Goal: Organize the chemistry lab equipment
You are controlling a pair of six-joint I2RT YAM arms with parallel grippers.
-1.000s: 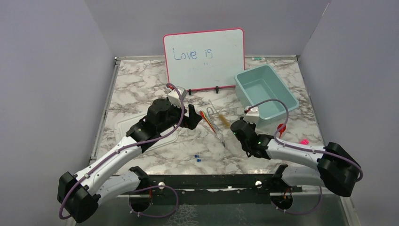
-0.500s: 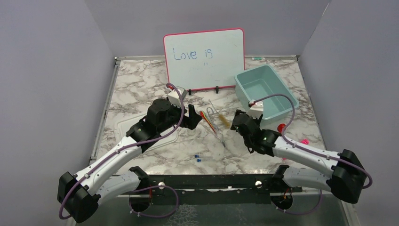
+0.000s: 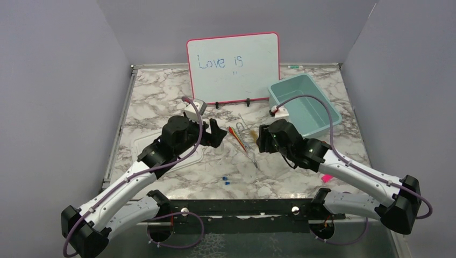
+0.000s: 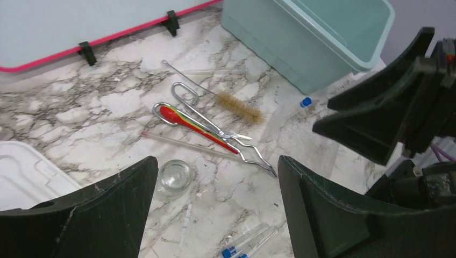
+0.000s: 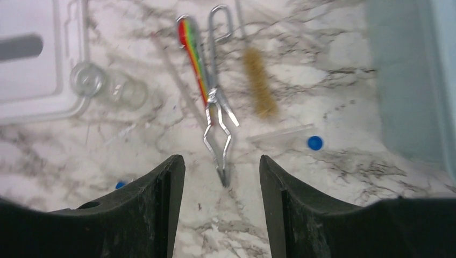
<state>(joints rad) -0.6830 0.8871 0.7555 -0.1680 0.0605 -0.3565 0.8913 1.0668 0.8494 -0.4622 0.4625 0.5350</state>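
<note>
The equipment lies loose on the marble between my two grippers. Metal tweezers [image 5: 218, 126] point at my right gripper [image 5: 222, 166], which hovers open and empty just short of their tips. A red and orange stick [image 4: 199, 124] lies along the tweezers [image 4: 236, 142], with a wire brush [image 4: 239, 107] beside them. A clear little beaker [image 4: 173, 176] stands by the left finger of my left gripper [image 4: 216, 164], which is open and holds nothing. From above, the left gripper [image 3: 218, 134] and right gripper [image 3: 258, 138] flank the tweezers [image 3: 248, 151].
A teal bin [image 3: 304, 105] sits at the back right, and a pink-framed whiteboard [image 3: 234, 67] stands behind the items. A white lid [image 3: 161, 148] lies under the left arm. Blue-capped tubes [image 4: 247, 244] and a pink marker [image 3: 326, 177] lie near the front.
My right arm has risen, stopping over the tweezers, and its jaws have opened. The left arm has drawn back slightly.
</note>
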